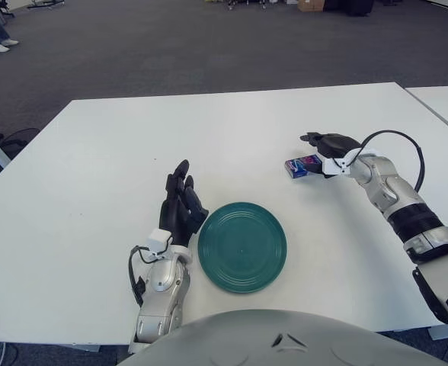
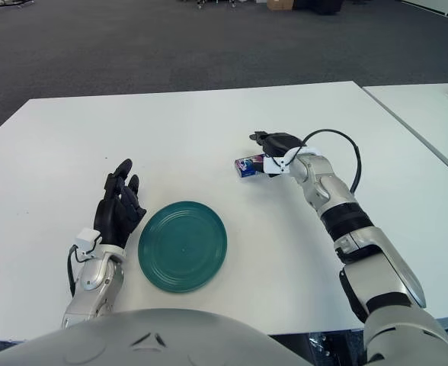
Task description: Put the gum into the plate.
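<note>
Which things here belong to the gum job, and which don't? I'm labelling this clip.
Job:
gum pack, under right hand
green plate, empty
white table

Not part of it:
left hand, idle, left of plate
second table
</note>
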Robot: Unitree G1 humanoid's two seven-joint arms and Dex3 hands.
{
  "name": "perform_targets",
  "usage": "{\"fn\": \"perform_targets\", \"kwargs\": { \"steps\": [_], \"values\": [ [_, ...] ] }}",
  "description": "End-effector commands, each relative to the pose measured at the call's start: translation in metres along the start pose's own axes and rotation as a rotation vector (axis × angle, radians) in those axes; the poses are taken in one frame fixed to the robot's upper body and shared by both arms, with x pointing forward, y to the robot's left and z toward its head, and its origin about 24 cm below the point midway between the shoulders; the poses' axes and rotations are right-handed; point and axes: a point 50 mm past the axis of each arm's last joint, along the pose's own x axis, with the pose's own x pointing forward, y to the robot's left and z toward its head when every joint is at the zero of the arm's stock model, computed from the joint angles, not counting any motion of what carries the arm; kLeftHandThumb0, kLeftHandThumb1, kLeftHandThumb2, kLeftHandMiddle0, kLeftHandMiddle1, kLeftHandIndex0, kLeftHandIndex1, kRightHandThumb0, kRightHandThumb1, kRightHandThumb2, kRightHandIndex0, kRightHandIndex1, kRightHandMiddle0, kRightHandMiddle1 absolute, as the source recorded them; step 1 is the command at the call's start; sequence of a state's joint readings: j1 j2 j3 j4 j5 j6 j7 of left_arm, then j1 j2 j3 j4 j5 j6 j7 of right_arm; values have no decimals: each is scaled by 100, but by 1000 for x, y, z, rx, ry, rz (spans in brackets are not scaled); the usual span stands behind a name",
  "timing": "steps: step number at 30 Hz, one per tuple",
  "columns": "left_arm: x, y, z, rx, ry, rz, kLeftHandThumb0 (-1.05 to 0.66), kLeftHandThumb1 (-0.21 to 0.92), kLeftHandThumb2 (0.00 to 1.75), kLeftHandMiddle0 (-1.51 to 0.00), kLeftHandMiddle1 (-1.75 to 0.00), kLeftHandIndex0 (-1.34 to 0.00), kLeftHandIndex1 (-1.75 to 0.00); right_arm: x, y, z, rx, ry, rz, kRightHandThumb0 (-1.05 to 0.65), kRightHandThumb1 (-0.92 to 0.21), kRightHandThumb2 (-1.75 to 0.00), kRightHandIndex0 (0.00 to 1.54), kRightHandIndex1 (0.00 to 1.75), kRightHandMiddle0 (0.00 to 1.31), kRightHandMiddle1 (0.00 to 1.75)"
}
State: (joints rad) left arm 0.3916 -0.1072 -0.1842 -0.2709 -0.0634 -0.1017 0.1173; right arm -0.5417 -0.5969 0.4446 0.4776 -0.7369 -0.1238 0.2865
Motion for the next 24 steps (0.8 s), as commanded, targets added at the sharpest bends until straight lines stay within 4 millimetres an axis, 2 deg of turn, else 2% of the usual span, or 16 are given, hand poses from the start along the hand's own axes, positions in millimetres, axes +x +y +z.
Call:
{"fn": "perform_targets", "kwargs": {
  "steps": [1,15,24],
  "values": [
    [5,-6,4,-9,-30,-16,-87,92,105,-19,0,0,-38,1,-4,0,-61,1,50,-105,-92,-82,5,1,0,25],
    [9,-13,5,-21,-28,-15,-87,92,104,-20,-1,0,-42,6,-4,-1,-145,12,190,-105,-92,-82,7,1,0,25],
    [13,-16,6,-23,-44,-18,-88,92,104,-20,-1,0,-44,8,-2,-2,-220,3,243,-105,-92,-84,5,0,0,19]
  ]
}}
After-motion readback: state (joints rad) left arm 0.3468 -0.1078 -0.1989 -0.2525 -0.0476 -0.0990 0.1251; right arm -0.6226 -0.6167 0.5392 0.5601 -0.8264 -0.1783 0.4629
